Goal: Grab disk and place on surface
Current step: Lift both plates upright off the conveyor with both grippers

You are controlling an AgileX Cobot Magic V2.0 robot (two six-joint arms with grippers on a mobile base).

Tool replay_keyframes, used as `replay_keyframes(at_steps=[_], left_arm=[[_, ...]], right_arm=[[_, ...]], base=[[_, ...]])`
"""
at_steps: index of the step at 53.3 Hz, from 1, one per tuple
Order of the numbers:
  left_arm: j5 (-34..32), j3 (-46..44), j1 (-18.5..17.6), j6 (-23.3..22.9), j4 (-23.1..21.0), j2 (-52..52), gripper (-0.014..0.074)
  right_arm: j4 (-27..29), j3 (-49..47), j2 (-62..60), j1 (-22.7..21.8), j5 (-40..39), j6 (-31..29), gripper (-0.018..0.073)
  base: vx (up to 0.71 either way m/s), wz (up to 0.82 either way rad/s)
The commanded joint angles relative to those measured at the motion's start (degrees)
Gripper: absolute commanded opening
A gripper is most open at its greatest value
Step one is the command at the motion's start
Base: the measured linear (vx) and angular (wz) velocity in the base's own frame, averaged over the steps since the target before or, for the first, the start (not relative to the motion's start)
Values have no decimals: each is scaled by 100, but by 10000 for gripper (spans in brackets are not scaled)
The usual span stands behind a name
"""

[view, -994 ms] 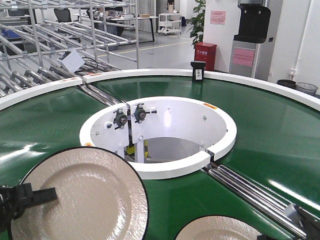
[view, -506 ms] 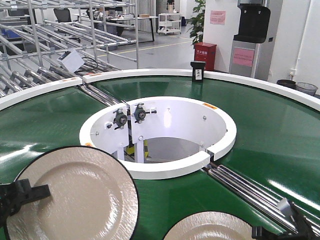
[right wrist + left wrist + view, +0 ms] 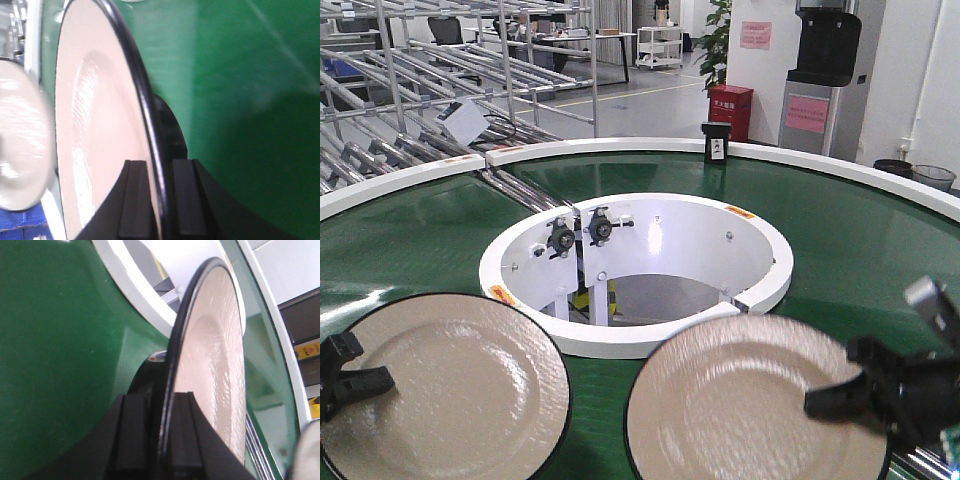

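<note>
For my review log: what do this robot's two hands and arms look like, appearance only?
Both hands are matte black. The left hand has two flat, blocky fingers with squared edges. The right hand matches it, and its fingers are equally boxy. Behind the right hand sit a light grey block and what looks like a sliver of green circuit board. No cables or markings show.

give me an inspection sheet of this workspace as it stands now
surface: no tabletop in view; only the green conveyor belt with white rims
job's things: left disk and right disk, both beige with black rims, each gripped at its edge
clutter: small black device on the outer rim
grippers: left tool shut on left disk; right tool shut on right disk
cables: dark leads beside grey box
surroundings: pipe racks, red box, water dispenser
</note>
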Motion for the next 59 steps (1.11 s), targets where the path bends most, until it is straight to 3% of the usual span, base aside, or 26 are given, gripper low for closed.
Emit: replay_keyframes(at_steps=[1,8,19,26,33,37,59], left_arm=[[364,-206,-59,-282,-273,-175,-1],[672,-206,-473,-282,-472,-175,-1],[256,-206,-1578,-255,-1531,-175,-1],[-131,-206,-2106,-283,-1588,-154,-1],[-342,-206,-2465,-468,-1738,-62,-1],[-350,-206,-2585,-474,-1904,14,-1],[-333,-206,-2624,-437,-1875,47,0]], right_arm=[[554,-643,-454,18,227,508,-8],[551,-1383,-501,18,430,968,-8],[292,-2320,-395,512,219,1631,-8],[-27,-2833,-130,1105,57,2026,-8],[-22,-3049,44,1375,-143,2172,-8],[-16,-3050,63,1403,-189,2172,-8],[-44,-3050,63,1403,-129,2151,-8]], base=[[0,0],[0,0],[0,0],[0,0],[0,0],[0,0],[0,0]])
